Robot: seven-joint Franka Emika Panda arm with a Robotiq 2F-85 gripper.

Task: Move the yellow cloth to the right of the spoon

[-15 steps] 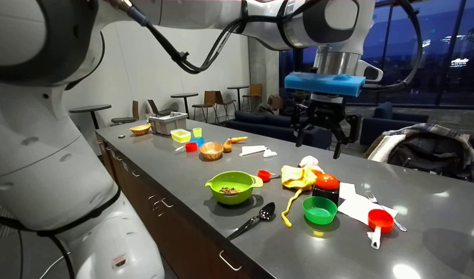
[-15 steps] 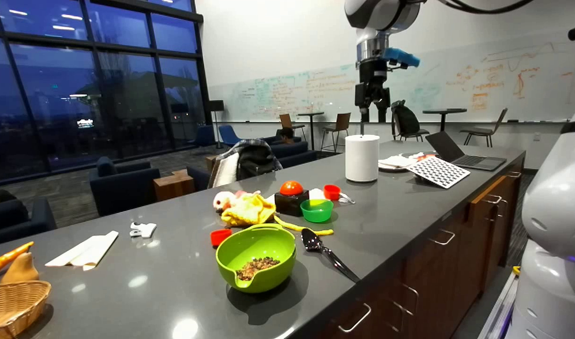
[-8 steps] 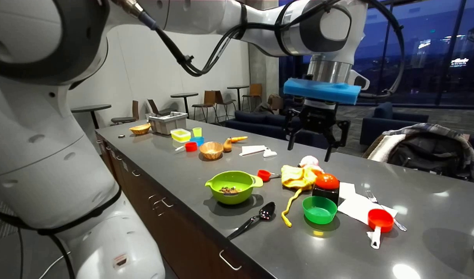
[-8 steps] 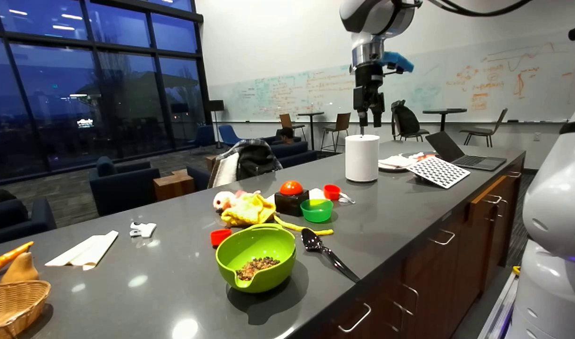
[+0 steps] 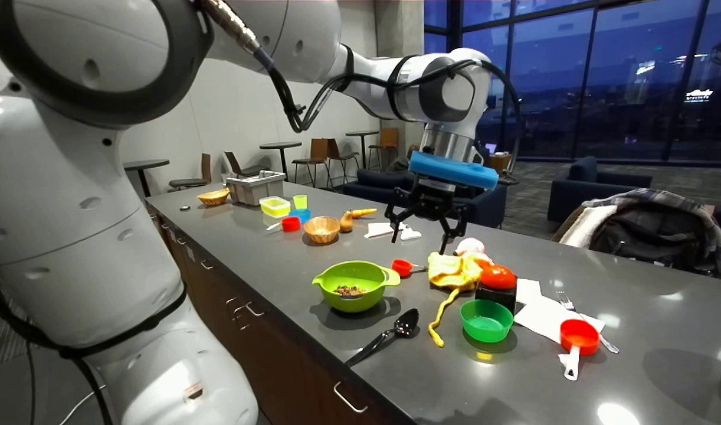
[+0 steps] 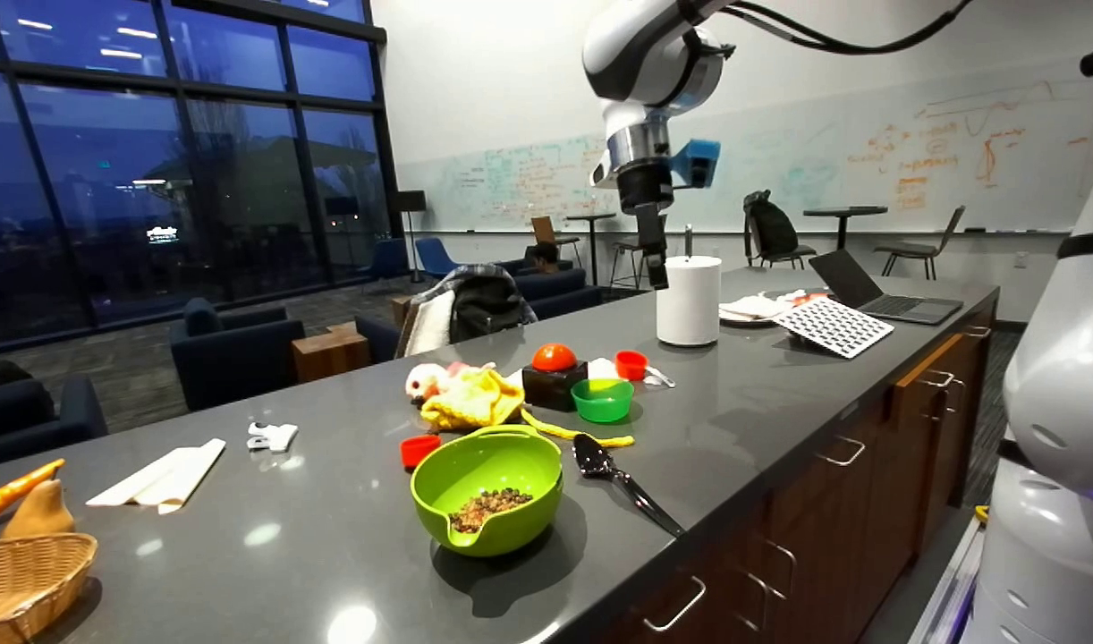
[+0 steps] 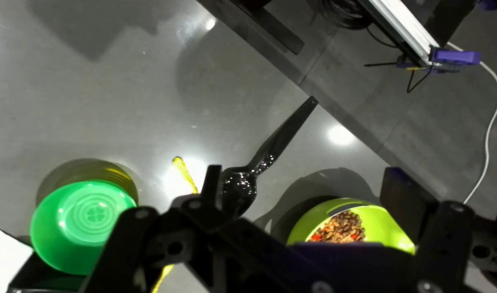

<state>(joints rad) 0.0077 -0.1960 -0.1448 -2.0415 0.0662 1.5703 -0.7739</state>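
Note:
The yellow cloth [image 5: 452, 271] lies bunched on the grey counter, with a long yellow strand trailing from it, in both exterior views [image 6: 475, 401]. In the wrist view only parts of the strand [image 7: 184, 173] show; the bunched part is hidden or out of view. The black spoon [image 5: 390, 333] lies close to the strand, its handle toward the counter edge; it also shows in an exterior view [image 6: 618, 478] and in the wrist view [image 7: 275, 142]. My gripper [image 5: 419, 245] is open and empty, its fingers wide apart [image 7: 305, 173], above the counter and apart from the cloth.
A green bowl [image 5: 353, 295] with dry bits stands beside the spoon. A green cup [image 5: 486, 320], a black box with a red dome [image 5: 497, 280], a pink plush toy [image 6: 426, 380] and a small red cup [image 5: 402, 267] surround the cloth. A white roll [image 6: 688, 304] stands farther off.
My gripper has moved lower and to the left in both exterior views, and it has turned somewhat. It stays open. The cloth, spoon and other objects have not moved.

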